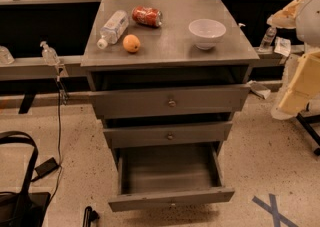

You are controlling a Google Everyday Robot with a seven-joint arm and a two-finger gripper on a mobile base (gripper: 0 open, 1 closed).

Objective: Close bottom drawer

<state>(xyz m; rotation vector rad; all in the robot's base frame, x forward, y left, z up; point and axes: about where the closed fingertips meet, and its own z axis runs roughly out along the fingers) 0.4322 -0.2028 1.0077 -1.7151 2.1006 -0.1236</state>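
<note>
Three grey metal drawers are stacked in a cabinet (170, 53) that stands ahead of me. My gripper shows as a large pale shape at the right edge of the view, above the speckled floor. It is fully open, and nothing appears to be held in it.

The bottom drawer (170, 198) is well to the left of the gripper and lower down. It is pulled well out, so its deep grey tray faces up, and its slim front has a small round knob in the centre. Above and farther back sit the middle drawer (167, 135) and the tall top drawer (170, 102), each standing slightly out from the frame.

Four things rest on the cabinet top, to the left of the gripper:
- A clear plastic bottle (113, 27) lies on its side, and its label is too small to read.
- A red can (147, 16) lies on its side, and its writing cannot be read.
- An orange (131, 43) sits just beside the bottle.
- A white bowl (207, 33) stands upright, farther right.

To the left of the gripper is a black bag (20, 206) with a looped strap. Well to the right of the bag, a blue tape cross (272, 210) marks the floor.
</note>
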